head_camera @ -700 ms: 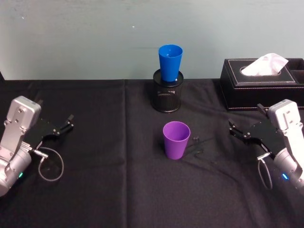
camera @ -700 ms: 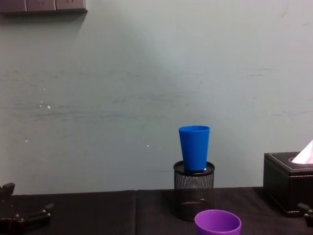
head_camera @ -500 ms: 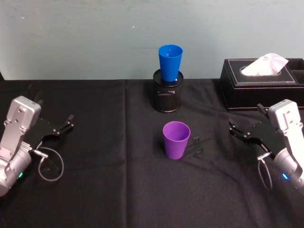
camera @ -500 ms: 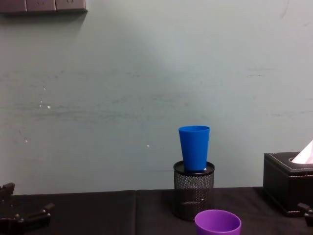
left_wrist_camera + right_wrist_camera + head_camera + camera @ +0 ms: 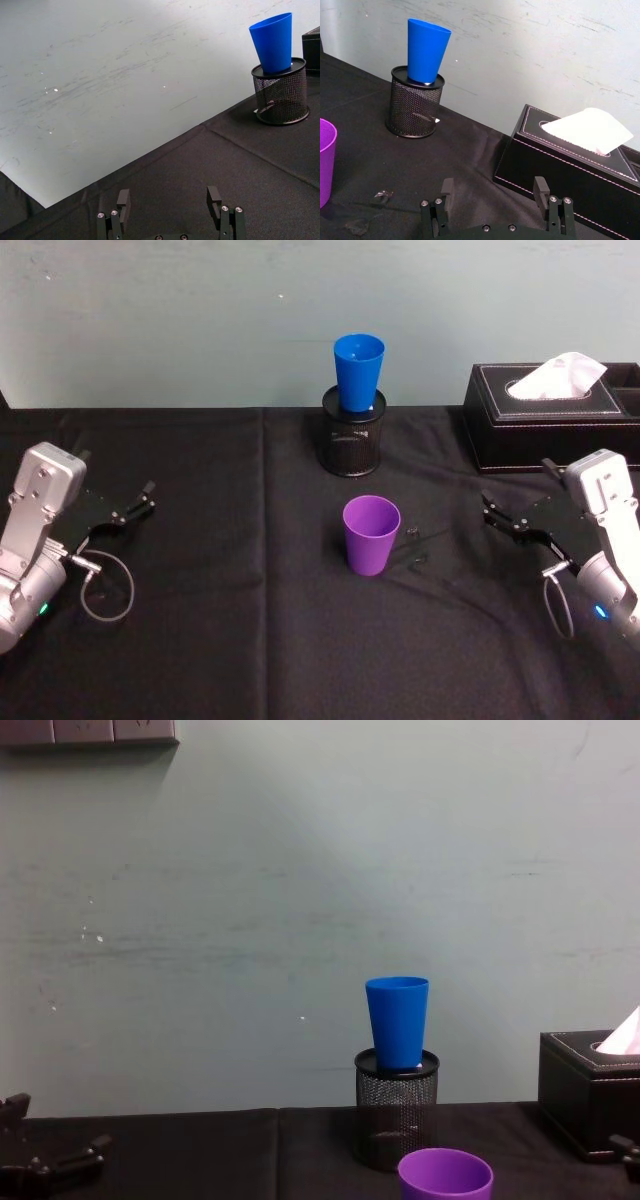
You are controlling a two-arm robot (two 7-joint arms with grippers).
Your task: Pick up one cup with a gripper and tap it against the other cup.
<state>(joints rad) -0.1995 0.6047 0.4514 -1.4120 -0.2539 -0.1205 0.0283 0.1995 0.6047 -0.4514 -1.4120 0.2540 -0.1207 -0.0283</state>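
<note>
The purple cup (image 5: 371,534) stands upright on the black tabletop (image 5: 250,640). The blue cup (image 5: 358,370) sits upright on a mesh holder (image 5: 350,445) behind it.

You see: purple cup (image 5: 371,534) smooth plastic | blue cup (image 5: 358,371) smooth plastic | pen holder (image 5: 351,445) wire mesh | counter (image 5: 230,640) matt black cloth

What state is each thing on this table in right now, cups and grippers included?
purple cup: upright on the table, mouth up, untouched.
blue cup: upright, standing on the mesh pen holder.
mesh pen holder: upside down, carrying the blue cup.
tissue box: a tissue sticking out.
left gripper: open, empty.
right gripper: open, empty.
</note>
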